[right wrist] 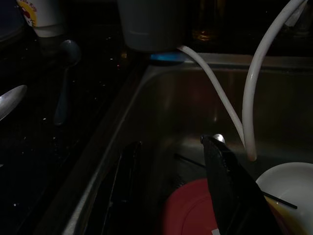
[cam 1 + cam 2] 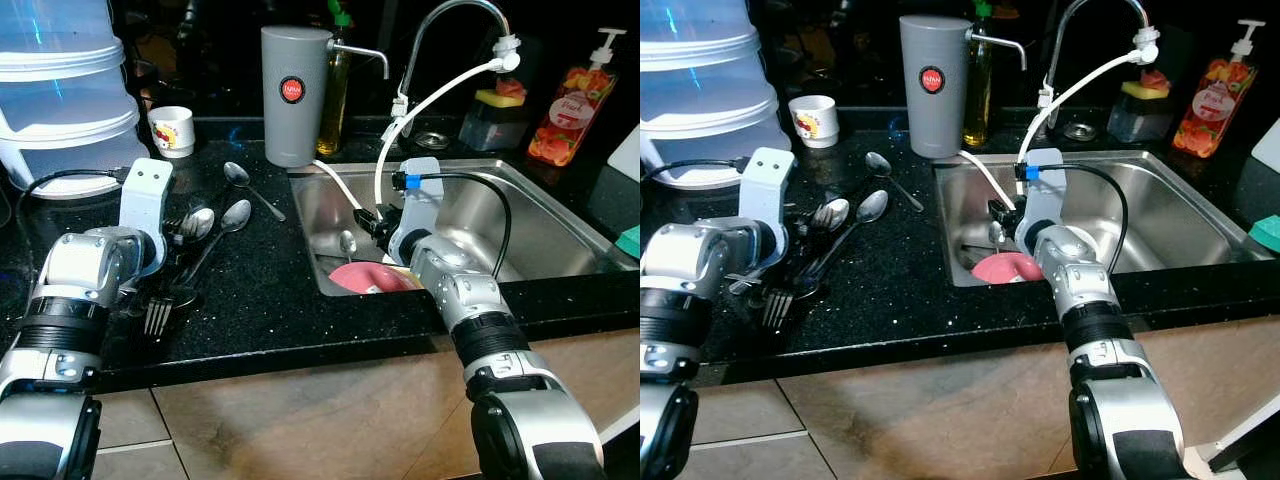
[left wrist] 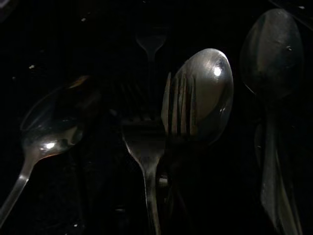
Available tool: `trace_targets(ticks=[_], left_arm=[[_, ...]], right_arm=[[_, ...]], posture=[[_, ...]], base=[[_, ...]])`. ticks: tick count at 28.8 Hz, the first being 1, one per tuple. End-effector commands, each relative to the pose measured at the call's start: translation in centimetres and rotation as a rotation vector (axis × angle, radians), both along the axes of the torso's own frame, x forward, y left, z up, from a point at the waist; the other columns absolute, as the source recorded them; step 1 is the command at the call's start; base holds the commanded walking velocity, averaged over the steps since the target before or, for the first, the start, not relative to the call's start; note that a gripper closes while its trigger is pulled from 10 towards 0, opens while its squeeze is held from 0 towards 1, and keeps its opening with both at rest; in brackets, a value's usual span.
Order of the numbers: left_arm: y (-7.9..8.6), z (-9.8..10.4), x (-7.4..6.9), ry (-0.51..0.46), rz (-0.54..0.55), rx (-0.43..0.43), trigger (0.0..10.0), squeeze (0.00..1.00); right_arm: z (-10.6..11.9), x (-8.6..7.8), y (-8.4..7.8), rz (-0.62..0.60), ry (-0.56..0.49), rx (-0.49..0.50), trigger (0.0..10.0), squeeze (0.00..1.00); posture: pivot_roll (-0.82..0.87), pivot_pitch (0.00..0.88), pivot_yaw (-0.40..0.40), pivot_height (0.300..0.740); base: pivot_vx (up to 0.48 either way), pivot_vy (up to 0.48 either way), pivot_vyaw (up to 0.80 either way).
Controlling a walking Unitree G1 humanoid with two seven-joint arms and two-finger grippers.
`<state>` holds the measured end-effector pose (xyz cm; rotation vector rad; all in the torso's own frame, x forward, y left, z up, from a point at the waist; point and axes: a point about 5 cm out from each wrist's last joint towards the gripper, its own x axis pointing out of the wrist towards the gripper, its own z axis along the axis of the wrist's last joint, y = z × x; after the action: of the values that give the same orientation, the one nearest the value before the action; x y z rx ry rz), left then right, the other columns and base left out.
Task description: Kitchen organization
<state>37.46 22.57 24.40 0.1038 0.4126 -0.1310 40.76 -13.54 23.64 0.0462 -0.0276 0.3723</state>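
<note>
Several spoons [image 2: 236, 214] and forks [image 2: 158, 315] lie in a loose pile on the black counter [image 2: 260, 290]. My left gripper [image 2: 178, 238] hangs right over that pile; the left wrist view shows a fork [image 3: 178, 105] lying across a spoon bowl [image 3: 210, 93]. My right gripper [image 1: 169, 143] is above the steel sink [image 2: 530, 215], open, with nothing between its fingers [image 1: 230, 196]. Below it are a red plate [image 2: 370, 278] and a white bowl [image 1: 288, 186]. A spoon [image 2: 347, 243] rests in the sink just beyond the fingers.
A grey jug [image 2: 295, 95] stands at the sink's back left corner, with a white mug [image 2: 172, 130] and stacked plastic tubs [image 2: 60, 90] further left. White hoses [image 2: 430, 105] run from the tap [image 2: 450, 20] into the sink. A soap bottle [image 2: 575, 105] stands behind.
</note>
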Motion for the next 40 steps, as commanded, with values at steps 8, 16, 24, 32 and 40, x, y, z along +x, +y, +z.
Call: trace_targets(ticks=[8, 16, 24, 32, 40], left_arm=[[0.0, 0.0, 0.4, -0.038, 0.037, -0.08, 0.0, 0.0], [-1.9, 1.6, 0.8, -0.14, -0.026, -0.181, 0.0, 0.0], [-5.3, 3.2, 1.0, -0.209, -0.152, -0.357, 0.0, 0.0], [-9.7, 1.4, 1.0, -0.139, -0.264, -0.349, 0.0, 0.0], [-7.9, 0.9, 1.4, -0.148, -0.159, -0.21, 0.0, 0.0]], right_arm=[[-0.6, 0.1, -0.2, -0.024, 0.035, -0.009, 10.0, 0.0], [-0.6, 0.0, -0.4, -0.042, 0.034, 0.0, 10.0, 0.0], [-0.6, 0.0, -0.7, -0.057, 0.026, 0.0, 10.0, 0.0], [-0.8, -0.1, -0.7, -0.057, 0.031, -0.006, 10.0, 0.0], [-1.1, -0.2, -0.4, -0.048, 0.038, -0.005, 10.0, 0.0]], posture=[[0.09, 0.07, -0.013, 0.74], [0.08, 0.057, -0.01, 0.74], [0.08, 0.05, -0.01, 0.74], [0.08, 0.06, -0.003, 0.74], [0.08, 0.063, -0.002, 0.74]], base=[[0.0, 0.0, 0.0], [0.0, 0.0, 0.0], [0.0, 0.0, 0.0], [0.0, 0.0, 0.0], [0.0, 0.0, 0.0]])
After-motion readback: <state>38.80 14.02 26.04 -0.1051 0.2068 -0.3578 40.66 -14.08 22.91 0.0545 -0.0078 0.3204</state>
